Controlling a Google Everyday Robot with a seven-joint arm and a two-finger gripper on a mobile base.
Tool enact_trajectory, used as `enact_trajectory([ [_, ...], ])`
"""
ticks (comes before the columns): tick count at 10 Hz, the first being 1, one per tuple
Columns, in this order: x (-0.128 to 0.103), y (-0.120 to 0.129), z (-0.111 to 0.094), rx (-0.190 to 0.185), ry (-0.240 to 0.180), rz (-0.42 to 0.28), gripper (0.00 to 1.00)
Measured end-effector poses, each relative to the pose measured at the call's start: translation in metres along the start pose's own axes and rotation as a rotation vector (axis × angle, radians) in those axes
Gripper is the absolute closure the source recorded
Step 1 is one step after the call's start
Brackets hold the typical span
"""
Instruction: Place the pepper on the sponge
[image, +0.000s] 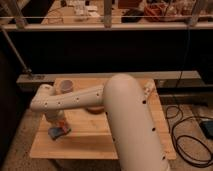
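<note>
A flat blue sponge (57, 132) lies near the front left of the wooden table (90, 140). The orange-red pepper (61, 123) shows just above the sponge, at the end of my arm. My gripper (56, 123) hangs straight down over the sponge, at the pepper. My white arm (75, 100) reaches left across the table and hides most of the gripper.
A pale pinkish cup (65, 86) stands at the back left of the table. A round brownish dish (95, 108) sits mid-table, partly behind my arm. A small pale item (148, 90) lies at the back right. Cables (192, 135) run on the floor to the right.
</note>
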Motion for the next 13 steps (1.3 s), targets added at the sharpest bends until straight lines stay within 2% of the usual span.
enact_trajectory([
  [13,0.0013,0.0031,0.0006,0.006,0.014,-0.026,0.90],
])
